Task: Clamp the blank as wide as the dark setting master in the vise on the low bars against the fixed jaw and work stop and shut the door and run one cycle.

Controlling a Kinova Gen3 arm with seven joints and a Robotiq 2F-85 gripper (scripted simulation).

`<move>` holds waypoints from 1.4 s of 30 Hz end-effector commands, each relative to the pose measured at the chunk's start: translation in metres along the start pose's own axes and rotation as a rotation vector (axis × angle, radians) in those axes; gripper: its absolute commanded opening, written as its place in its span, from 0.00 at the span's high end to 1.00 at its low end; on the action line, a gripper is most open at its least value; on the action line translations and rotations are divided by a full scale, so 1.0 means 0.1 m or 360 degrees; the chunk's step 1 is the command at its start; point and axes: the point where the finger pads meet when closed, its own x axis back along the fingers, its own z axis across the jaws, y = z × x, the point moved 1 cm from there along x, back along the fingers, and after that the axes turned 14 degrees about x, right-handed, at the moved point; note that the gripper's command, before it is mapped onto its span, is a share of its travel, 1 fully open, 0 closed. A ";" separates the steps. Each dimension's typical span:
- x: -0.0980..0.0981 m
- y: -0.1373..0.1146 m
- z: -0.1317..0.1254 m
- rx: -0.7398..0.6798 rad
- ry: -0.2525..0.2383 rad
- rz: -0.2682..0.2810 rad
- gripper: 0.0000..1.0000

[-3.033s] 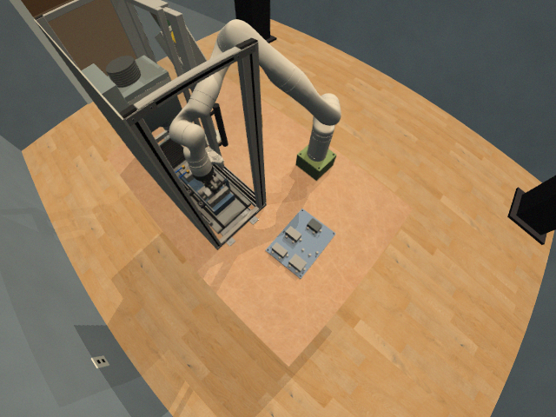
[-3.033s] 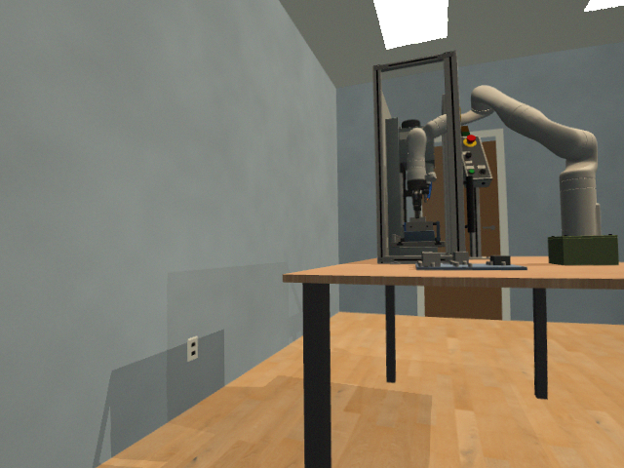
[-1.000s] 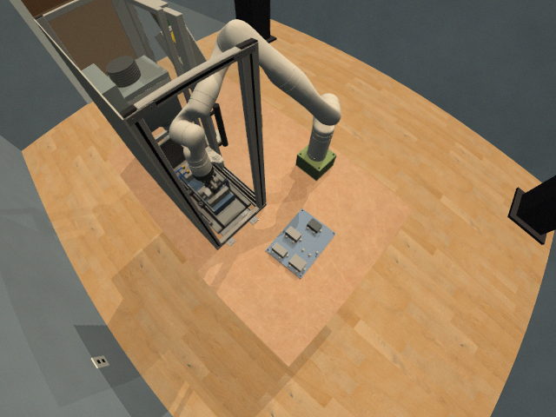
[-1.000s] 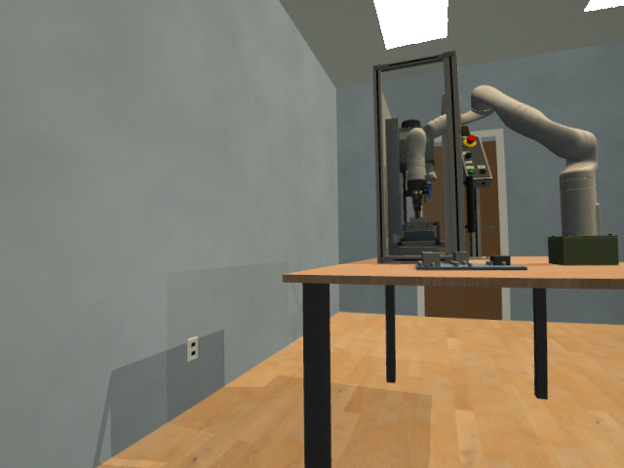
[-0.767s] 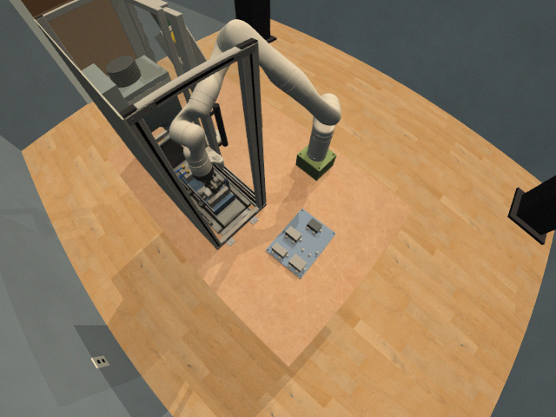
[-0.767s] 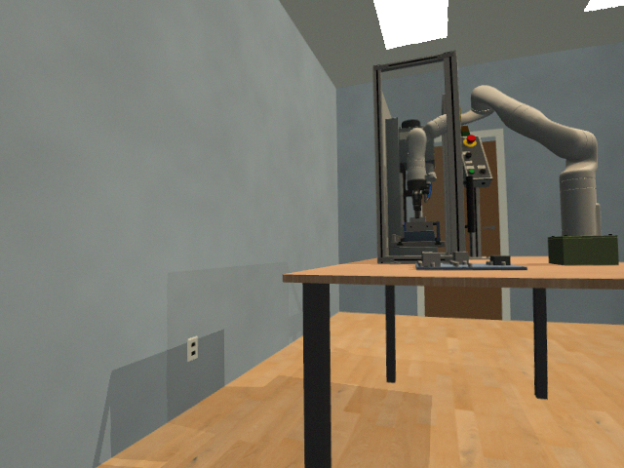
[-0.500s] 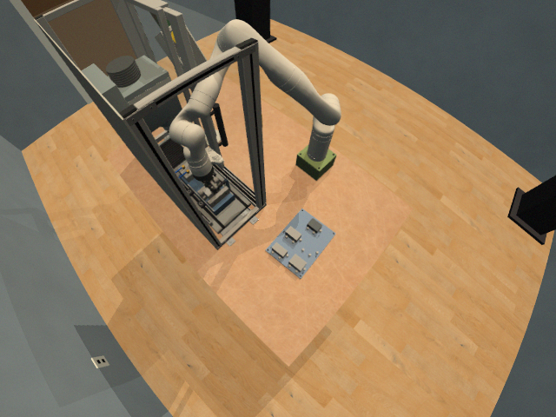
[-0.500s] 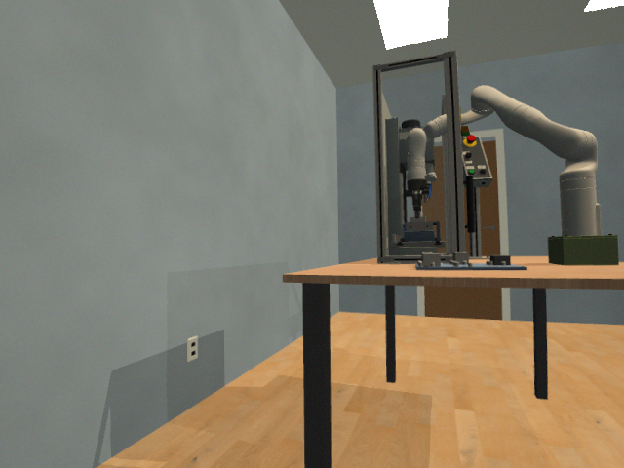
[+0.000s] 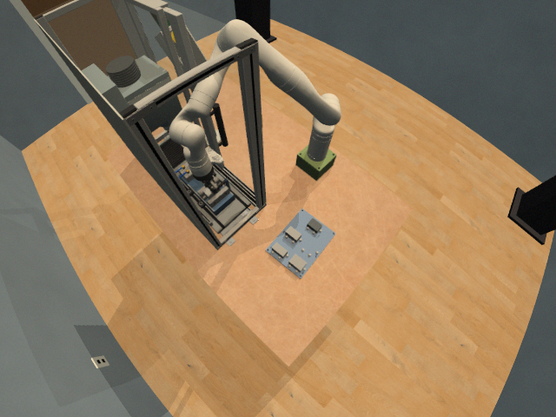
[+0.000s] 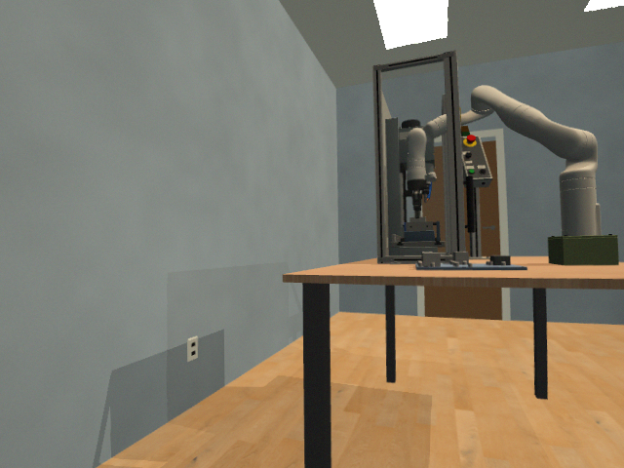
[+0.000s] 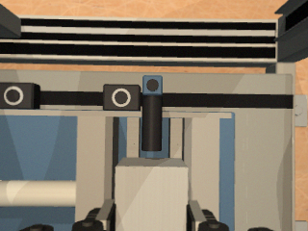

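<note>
My gripper is shut on a light grey blank, inside the guard. In the wrist view the blank lies lengthwise between the moving jaw on the left and the fixed jaw on the right, with narrow gaps showing. Its end is close to the work stop; contact is unclear. Two low bars show beyond that end; whether it rests on them is hidden. The dark setting master stands on the plate.
Three light blanks sit on the plate. Guard posts stand close to the arm, which reaches through the open door side. The control box carries the black knob and green button. A black handle is beside the arm.
</note>
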 end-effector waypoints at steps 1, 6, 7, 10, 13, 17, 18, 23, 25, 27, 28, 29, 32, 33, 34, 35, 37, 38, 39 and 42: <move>0.00 0.01 0.01 0.0000 -0.0005 -0.0004 0.90; 0.00 0.01 0.01 0.0000 -0.0005 -0.0004 0.90; 0.00 0.01 0.01 0.0000 -0.0005 -0.0004 0.90; 0.00 0.01 0.01 0.0000 -0.0005 -0.0004 0.90; 0.01 -0.01 0.00 0.0000 -0.0003 -0.0003 0.90; 0.01 -0.02 0.01 0.0000 -0.0005 -0.0004 0.90; 0.01 -0.02 0.01 0.0000 -0.0005 -0.0004 0.90; 0.01 -0.02 0.01 0.0000 -0.0005 -0.0004 0.90; 0.01 -0.02 0.01 0.0000 -0.0005 -0.0004 0.90; 0.01 -0.02 0.01 0.0000 -0.0005 -0.0004 0.90; 0.01 -0.02 0.01 0.0000 -0.0005 -0.0004 0.90; 0.01 -0.01 0.01 0.0003 -0.0003 -0.0004 0.90; 0.01 -0.03 0.01 0.0001 -0.0004 -0.0004 0.90; 0.00 -0.03 0.02 0.0000 -0.0005 -0.0003 0.90; 0.00 -0.03 0.02 0.0000 -0.0005 -0.0003 0.90; 0.00 -0.03 0.02 0.0000 -0.0005 -0.0003 0.90; 0.00 -0.03 0.02 0.0000 -0.0005 -0.0003 0.90; 0.00 -0.03 0.02 0.0000 -0.0005 -0.0003 0.90; 0.00 -0.03 0.02 0.0000 -0.0005 -0.0003 0.90; 0.00 -0.03 0.02 0.0000 -0.0005 -0.0003 0.90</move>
